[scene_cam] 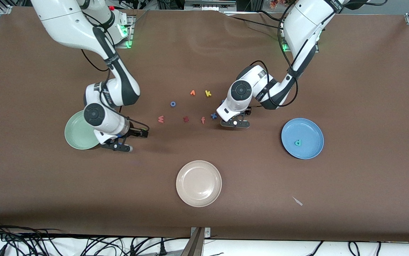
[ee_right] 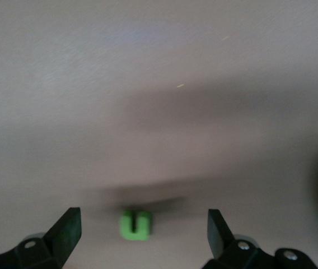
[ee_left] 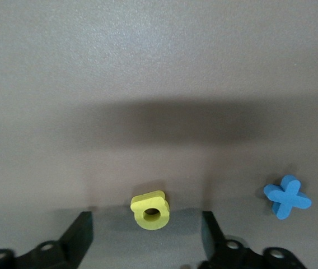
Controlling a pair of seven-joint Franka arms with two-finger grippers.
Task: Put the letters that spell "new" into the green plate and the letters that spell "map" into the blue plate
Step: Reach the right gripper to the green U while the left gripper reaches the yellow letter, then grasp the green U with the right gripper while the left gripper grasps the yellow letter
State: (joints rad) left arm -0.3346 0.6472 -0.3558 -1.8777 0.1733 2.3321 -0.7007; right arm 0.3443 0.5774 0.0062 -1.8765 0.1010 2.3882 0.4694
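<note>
My left gripper (scene_cam: 234, 123) (ee_left: 146, 238) is low over the table and open. The yellow "a" (ee_left: 150, 211) lies between its fingers (ee_left: 80, 235) with a gap on each side. The blue "x" (ee_left: 287, 196) (scene_cam: 213, 115) lies beside it. My right gripper (scene_cam: 120, 147) (ee_right: 142, 232) is open beside the green plate (scene_cam: 73, 131), with the green "n" (ee_right: 135, 225) lying on the table between its fingers. The teal "p" (scene_cam: 298, 143) lies in the blue plate (scene_cam: 307, 129). The salmon "w" (scene_cam: 161, 119) lies on the table between the two grippers.
A dark red "z" (scene_cam: 186, 119), an orange "f" (scene_cam: 203, 120), a yellow "k" (scene_cam: 208, 93), another small orange letter (scene_cam: 192, 92) and a blue ring-shaped letter (scene_cam: 172, 104) lie mid-table. A beige plate (scene_cam: 199, 199) sits nearer the front camera.
</note>
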